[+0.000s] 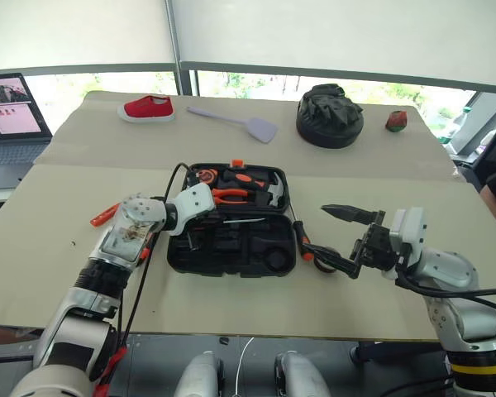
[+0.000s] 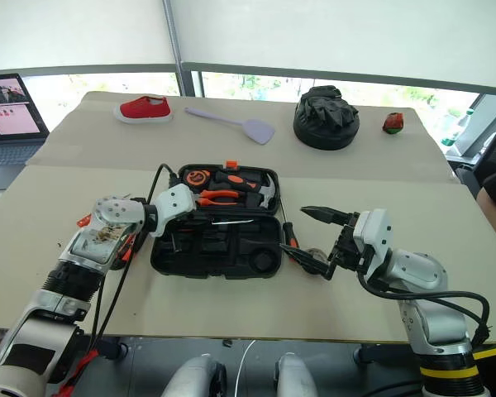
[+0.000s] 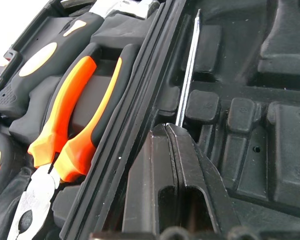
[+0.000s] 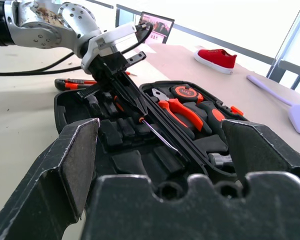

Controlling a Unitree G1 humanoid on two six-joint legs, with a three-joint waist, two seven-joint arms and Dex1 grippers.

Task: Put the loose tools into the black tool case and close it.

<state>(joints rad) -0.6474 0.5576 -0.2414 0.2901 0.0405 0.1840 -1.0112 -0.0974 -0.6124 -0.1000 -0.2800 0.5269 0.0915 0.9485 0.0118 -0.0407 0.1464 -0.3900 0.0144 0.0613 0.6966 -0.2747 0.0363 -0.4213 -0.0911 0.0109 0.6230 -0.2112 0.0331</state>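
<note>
Two tools are in my view. My left tool [image 2: 200, 223] is shut with nothing in it, right over a thin-shafted screwdriver [image 1: 246, 221], its tips over the near half of the open black tool case [image 1: 175, 256], and the silver shaft lies along the ridge between the two halves. My right tool [image 1: 337, 237] stands wide with nothing in it, just right of the case. Under it, on the bench [image 1: 83, 149], another screwdriver [image 1: 300, 237] with an orange and black handle lies against the case's right edge. On the left, beside my left wrist, a utility knife [image 1: 103, 215] lies on the bench. Pliers [image 3: 72, 137] and a tape measure [image 4: 185, 92] sit in the case's far half. Farther off are a red shoe [image 1: 147, 108], a lilac spatula [image 1: 236, 121], a black fabric lump [image 1: 329, 116], and a laptop [image 1: 12, 116] at far left.
</note>
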